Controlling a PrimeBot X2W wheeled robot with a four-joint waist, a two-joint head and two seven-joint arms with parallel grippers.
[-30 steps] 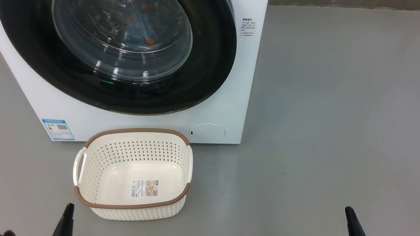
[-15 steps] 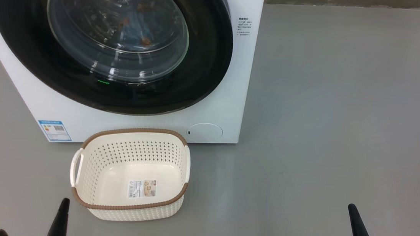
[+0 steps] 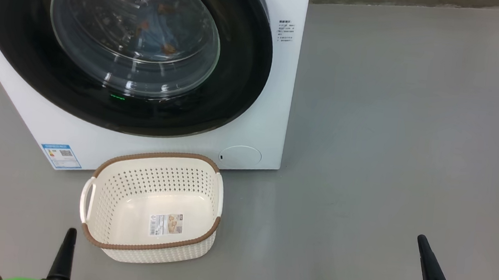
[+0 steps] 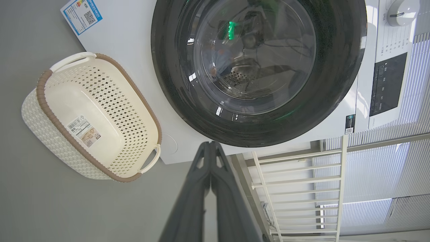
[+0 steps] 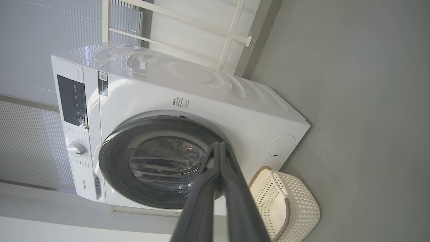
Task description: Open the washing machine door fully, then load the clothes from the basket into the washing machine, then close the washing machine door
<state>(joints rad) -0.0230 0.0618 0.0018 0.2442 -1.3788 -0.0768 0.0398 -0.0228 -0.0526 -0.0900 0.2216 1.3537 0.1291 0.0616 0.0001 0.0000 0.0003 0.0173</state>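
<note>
A: L claw, status?
B: Left gripper [image 3: 69, 234] is bottom-left in head view. Its two long dark fingers are pressed tog. into one spike, nothing betw. them.
A: R one?
B: Right gripper [image 3: 423, 242] is the same: fully closed, holding nothing, low at the right over bare grey floor [image 3: 392, 126].
A: Basket vs claws?
B: Cream-white perforated plastic basket [image 3: 147, 245] w/ brown woven-look rim stands upright on the floor. It's near the left gripper, just up & right of its tip, and well apart from the right gripper. A label sticker [image 3: 166, 224] shows on its bottom.
A: Machine?
B: White boxy front-loading washing machine [image 3: 281, 93] is right behind the basket; touching or not, can't tell. Its round door [image 3: 237, 75], wide glossy black rim + bulging clear glass, lies flat against the front, shut.
A: Clothes?
B: Light blue clothes [image 3: 154, 35] w/ orange-brown prints, seen thru the glass, inside the machine. They're on the far side of the basket from both grippers.
A: Wrist cams?
B: Left wrist view: closed tips line up w/ the edge of the door rim, basket off to their left. Right wrist view: tips overlap the door rim, basket beside the fingers on the right.
</note>
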